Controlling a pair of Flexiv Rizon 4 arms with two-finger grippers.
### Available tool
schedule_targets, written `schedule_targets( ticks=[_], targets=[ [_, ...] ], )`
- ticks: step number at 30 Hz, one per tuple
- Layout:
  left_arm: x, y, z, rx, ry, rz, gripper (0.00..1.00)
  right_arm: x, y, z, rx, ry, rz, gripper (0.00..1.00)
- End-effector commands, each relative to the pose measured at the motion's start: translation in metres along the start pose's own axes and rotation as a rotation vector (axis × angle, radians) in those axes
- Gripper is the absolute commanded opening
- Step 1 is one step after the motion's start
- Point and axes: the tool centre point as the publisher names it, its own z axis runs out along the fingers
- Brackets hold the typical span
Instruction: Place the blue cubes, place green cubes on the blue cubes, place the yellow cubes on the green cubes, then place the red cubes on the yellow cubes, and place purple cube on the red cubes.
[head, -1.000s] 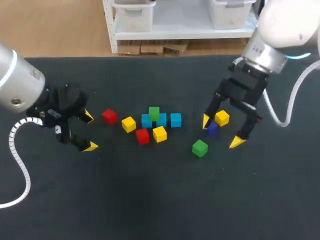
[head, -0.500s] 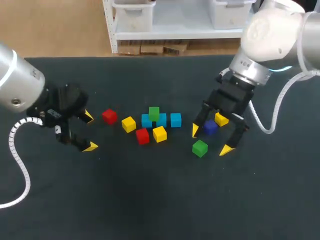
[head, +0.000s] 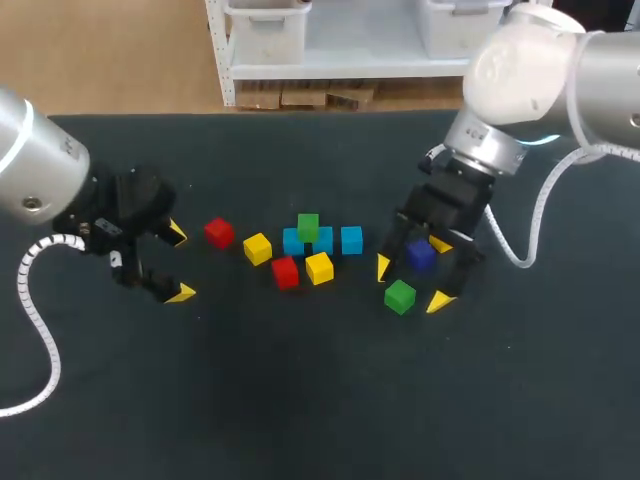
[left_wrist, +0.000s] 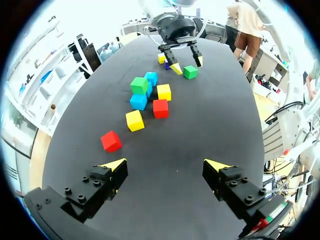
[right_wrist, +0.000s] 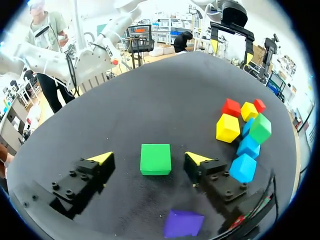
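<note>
A loose green cube (head: 400, 296) (right_wrist: 155, 159) lies on the dark table between the fingers of my right gripper (head: 410, 284) (right_wrist: 149, 158), which is open with a gap on each side of the cube. A purple cube (head: 420, 256) (right_wrist: 183, 223) sits under the right wrist, with a yellow cube (head: 441, 243) half hidden behind it. At mid-table three blue cubes (head: 322, 240) stand in a row, and a second green cube (head: 308, 226) rests on them. My left gripper (head: 179, 263) (left_wrist: 165, 165) is open and empty at the left, short of a red cube (head: 219, 233) (left_wrist: 111, 141).
Around the blue row lie two yellow cubes (head: 257, 248) (head: 319, 267) and another red cube (head: 285, 272). Bare table (head: 300, 400) stretches in front of the cubes, toward the near edge.
My right gripper has moved left and toward the near edge, from over the purple and yellow cubes to around the loose green cube, and its fingers have narrowed slightly. The left arm has kept still.
</note>
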Motion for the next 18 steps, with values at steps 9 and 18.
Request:
schedule_targets(
  ticks=[9, 18],
  targets=[
    [0.0015, -0.0002, -0.0002, 0.0, -0.006, 0.003, 1.0, 0.0008, -0.0025, -0.002, 0.0, -0.003, 0.014, 0.2],
    [0.0015, -0.0002, -0.0002, 0.0, -0.006, 0.003, 1.0, -0.0005, -0.0033, -0.004, 0.01, -0.007, 0.033, 0.0]
  ],
)
